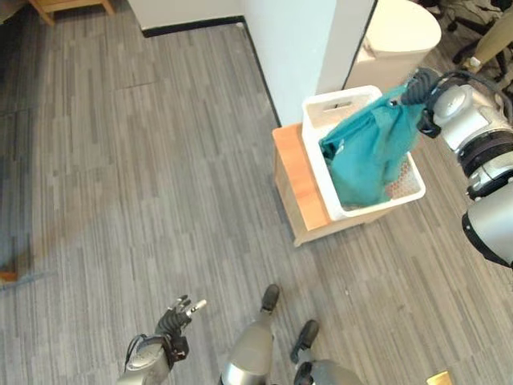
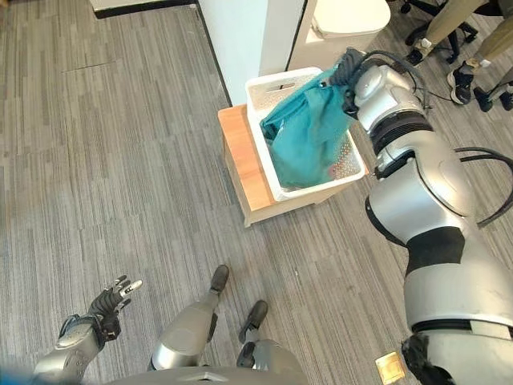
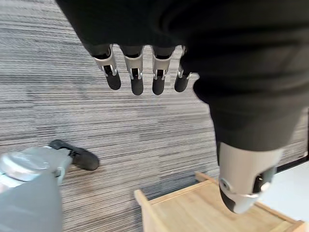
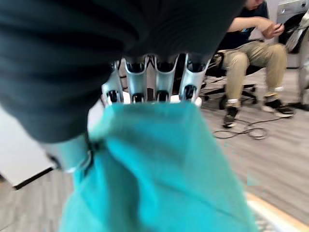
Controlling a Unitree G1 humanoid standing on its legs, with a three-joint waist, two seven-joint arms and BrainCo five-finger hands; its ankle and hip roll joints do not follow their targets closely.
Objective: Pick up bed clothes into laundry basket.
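Right eye view: right robot hand (image 2: 349,67) grips crumpled teal cloth (image 2: 309,132) over white perforated basket (image 2: 276,90).

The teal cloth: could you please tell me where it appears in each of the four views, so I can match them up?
Left eye view: teal cloth hangs from the right hand into the white laundry basket, upper right.
Right eye view: upper middle, draped into the same basket.
Left wrist view: not in it.
Right wrist view: fills the lower half, under the curled fingers.
Shared landmark: the wooden stand beneath the basket.
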